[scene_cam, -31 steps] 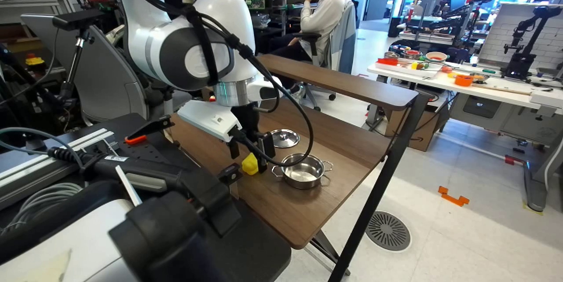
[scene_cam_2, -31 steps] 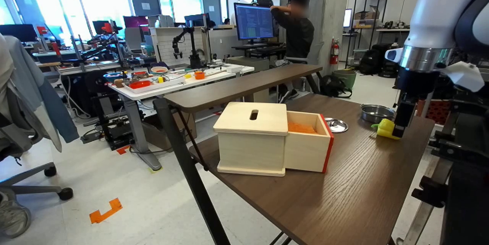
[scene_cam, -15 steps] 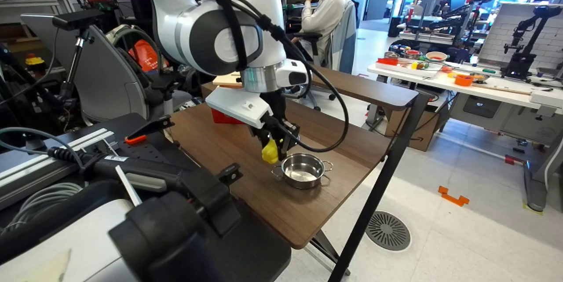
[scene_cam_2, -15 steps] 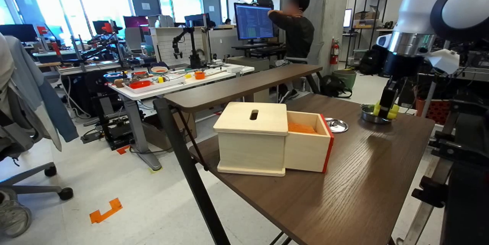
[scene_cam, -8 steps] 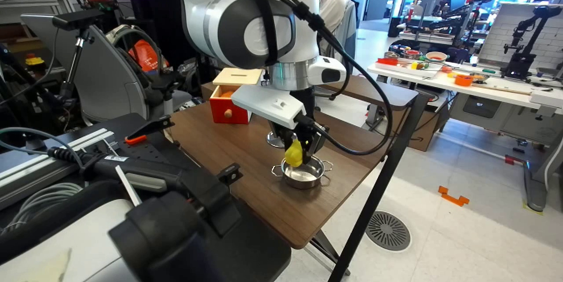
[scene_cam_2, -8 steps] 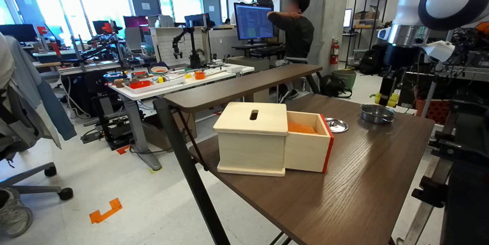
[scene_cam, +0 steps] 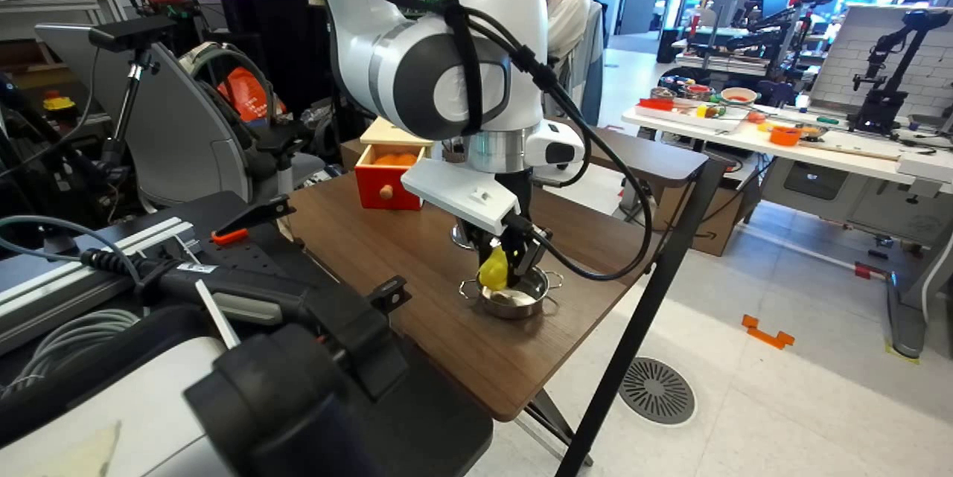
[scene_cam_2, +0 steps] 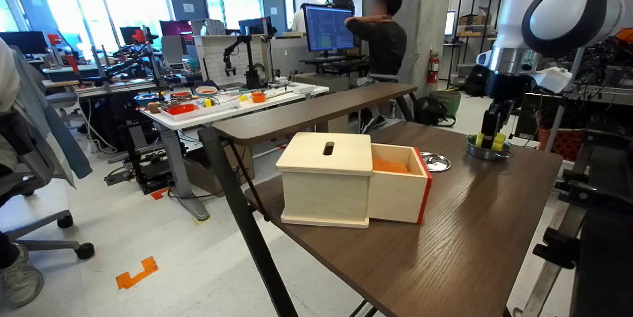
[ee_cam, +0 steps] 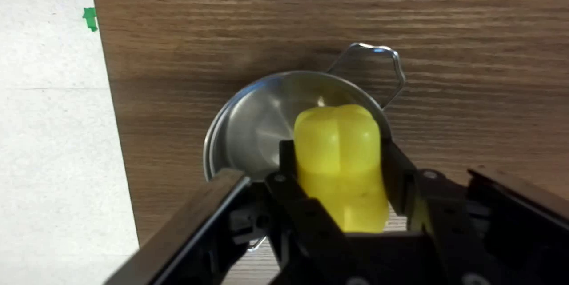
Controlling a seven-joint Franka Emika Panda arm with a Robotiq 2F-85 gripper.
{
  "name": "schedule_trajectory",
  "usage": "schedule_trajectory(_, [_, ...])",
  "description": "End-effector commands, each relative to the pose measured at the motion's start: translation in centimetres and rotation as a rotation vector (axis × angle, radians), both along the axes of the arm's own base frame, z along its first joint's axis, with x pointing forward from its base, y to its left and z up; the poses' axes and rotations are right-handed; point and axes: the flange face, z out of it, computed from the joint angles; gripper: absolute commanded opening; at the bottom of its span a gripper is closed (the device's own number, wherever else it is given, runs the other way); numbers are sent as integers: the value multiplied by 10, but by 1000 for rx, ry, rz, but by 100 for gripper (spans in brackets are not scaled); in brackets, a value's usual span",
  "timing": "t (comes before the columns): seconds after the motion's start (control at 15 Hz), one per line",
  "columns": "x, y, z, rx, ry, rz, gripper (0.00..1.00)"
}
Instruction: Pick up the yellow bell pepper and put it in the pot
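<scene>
I find the yellow bell pepper clamped between the jaws of my end effector, over the pot.

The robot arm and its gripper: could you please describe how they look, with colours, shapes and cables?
The arm is white and rounded, with a dark grey ring around a pale disc. A black strap wraps it and a black cable runs along it. Nearer the gripper are a silver band and a white boxy housing. The gripper is black and two-fingered.
</scene>
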Motion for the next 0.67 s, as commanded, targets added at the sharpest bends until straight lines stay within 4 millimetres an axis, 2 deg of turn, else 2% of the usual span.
schedule_trajectory(0.0, [8,-6,-5,18,16,-2,23])
schedule_trajectory(0.27, [10,-14,-3,16,17,-21,23])
schedule_trajectory(0.33, [10,-16,-2,14,24,-25,73])
schedule_trajectory(0.4, [10,-18,-3,13,28,-24,74])
schedule_trajectory(0.6, [9,-18,1,28,43,-28,94])
